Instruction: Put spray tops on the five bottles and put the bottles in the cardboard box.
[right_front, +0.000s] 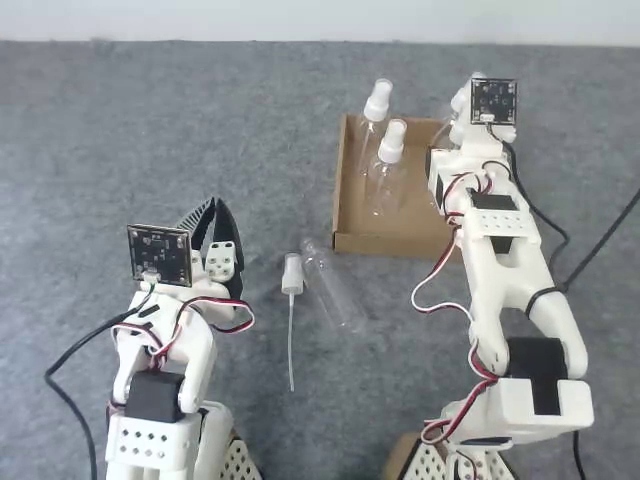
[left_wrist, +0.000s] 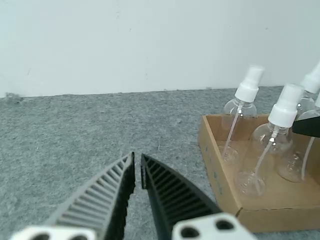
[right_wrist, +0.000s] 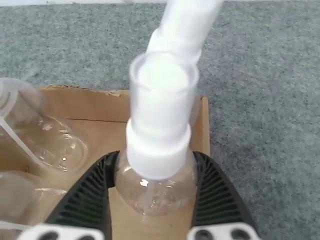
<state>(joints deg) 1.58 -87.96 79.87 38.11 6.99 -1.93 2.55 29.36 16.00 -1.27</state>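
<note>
Clenching, with the right hand (right_wrist: 154, 162), a clear plastic bottle with a white spray top (right_wrist: 150, 192), upright over the right side of the brown cardboard box (right_front: 340, 180); impossible to tell whether its base touches the box floor. Toward the box's left wall, other capped clear bottles (right_front: 386, 170) standing. Just outside the box's near left corner, on the grey carpeted worktop (right_front: 100, 130): an uncapped clear bottle (right_front: 334, 288) lying slantwise, neck end closest to that corner. Beside the neck, a loose white spray top (right_front: 291, 275), thin dip tube trailing away from the box. Nearer to both, well left of the box: the left hand (left_wrist: 137, 160), closed almost tip to tip on nothing.
</note>
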